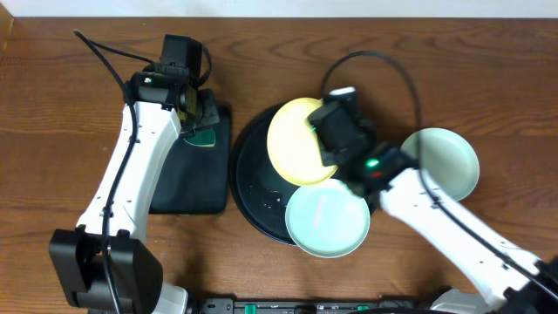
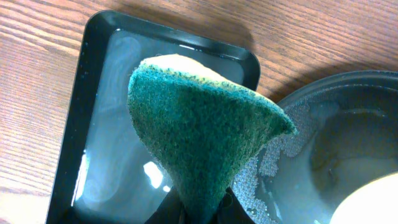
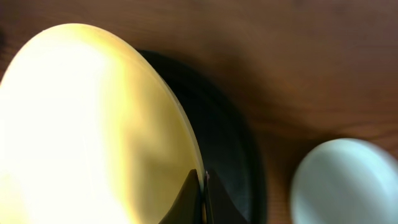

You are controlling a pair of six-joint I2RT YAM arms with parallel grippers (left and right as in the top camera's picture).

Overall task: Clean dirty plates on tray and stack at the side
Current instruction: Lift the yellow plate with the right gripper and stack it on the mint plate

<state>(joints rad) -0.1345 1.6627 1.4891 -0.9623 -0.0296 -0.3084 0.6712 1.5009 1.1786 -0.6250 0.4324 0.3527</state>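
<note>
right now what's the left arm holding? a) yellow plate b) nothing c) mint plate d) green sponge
d: the left fingers are pinched on the green sponge, held over the small rectangular tray.

Furniture: one table [image 1: 61, 96], which we log as reddish-brown wood with grain running left to right, spanning the whole view. Light: we note it soft and even.

Rough, fibrous green sponge [image 2: 205, 130], glossy wet black rectangular tray [image 2: 106, 124]; smooth plastic yellow plate [image 3: 81, 124], matt wood-grain table [image 2: 37, 74]
</note>
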